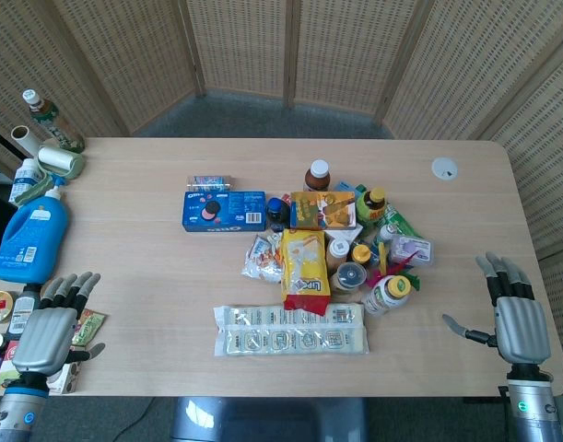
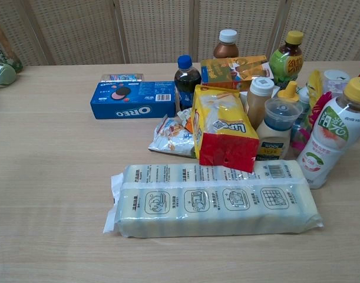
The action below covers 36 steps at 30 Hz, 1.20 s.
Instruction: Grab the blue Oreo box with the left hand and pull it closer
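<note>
The blue Oreo box point(image 1: 225, 211) lies flat on the table, left of the pile of groceries; in the chest view the Oreo box point(image 2: 133, 99) sits at the far left of the pile with its label upside down. My left hand point(image 1: 52, 331) rests near the table's front left corner, fingers spread and holding nothing, well short of the box. My right hand point(image 1: 517, 318) lies at the front right edge, fingers apart and empty. Neither hand shows in the chest view.
A small flat pack point(image 1: 210, 182) lies just behind the box. A dark bottle point(image 1: 277, 212) stands at its right end. A long sponge pack point(image 1: 290, 329) and a yellow-red bag point(image 1: 305, 270) lie nearer. A blue detergent jug point(image 1: 32, 235) and small items crowd the left edge.
</note>
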Available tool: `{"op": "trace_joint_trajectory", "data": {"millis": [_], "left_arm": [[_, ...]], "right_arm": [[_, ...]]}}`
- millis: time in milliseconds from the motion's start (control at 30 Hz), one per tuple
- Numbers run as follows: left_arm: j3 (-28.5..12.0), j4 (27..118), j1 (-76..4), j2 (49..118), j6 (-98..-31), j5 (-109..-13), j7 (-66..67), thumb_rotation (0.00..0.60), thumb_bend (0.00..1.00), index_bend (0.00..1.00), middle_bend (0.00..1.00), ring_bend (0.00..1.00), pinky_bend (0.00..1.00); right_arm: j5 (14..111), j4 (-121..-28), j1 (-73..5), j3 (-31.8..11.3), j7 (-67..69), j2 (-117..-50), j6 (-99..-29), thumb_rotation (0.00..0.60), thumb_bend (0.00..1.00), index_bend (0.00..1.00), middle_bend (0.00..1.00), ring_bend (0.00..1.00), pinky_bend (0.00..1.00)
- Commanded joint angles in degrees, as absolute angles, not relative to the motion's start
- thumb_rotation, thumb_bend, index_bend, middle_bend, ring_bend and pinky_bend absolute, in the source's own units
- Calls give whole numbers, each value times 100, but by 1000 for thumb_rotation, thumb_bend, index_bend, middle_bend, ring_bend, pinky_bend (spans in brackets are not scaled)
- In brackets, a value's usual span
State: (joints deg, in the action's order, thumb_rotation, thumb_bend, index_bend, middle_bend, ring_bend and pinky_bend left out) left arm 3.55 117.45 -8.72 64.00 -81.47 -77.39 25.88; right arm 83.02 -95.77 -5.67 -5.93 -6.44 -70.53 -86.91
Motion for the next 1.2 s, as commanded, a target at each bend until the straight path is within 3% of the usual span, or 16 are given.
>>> {"op": "trace_joint_trajectory", "data": {"millis": [33, 500, 800, 1200], "left_arm": [[360, 11700, -856, 6400, -8120, -7764, 2538, 600, 149, 0, 0, 0, 0], [119, 11639, -1142, 6205, -7697, -7632, 2568, 600, 150, 0, 0, 0, 0], [-583, 11146, -2136, 6366, -6453, -6378, 2646, 600, 148, 0, 0, 0, 0], [-1253, 9812, -3840, 7381, -5021, -4515, 3155, 600, 148, 0, 0, 0, 0]], "right_arm": [[8336, -9631, -580, -609, -698, -7052, -8704, 340, 150, 0, 0, 0, 0], [8362, -9723, -570, -605, -757, -7096, -8706, 341, 148, 0, 0, 0, 0], [8308, -9725, -494, -641, -674, -6973, -8782, 336, 149, 0, 0, 0, 0], [8167, -9591, -226, -624, -414, -6870, -9002, 338, 148, 0, 0, 0, 0]]}}
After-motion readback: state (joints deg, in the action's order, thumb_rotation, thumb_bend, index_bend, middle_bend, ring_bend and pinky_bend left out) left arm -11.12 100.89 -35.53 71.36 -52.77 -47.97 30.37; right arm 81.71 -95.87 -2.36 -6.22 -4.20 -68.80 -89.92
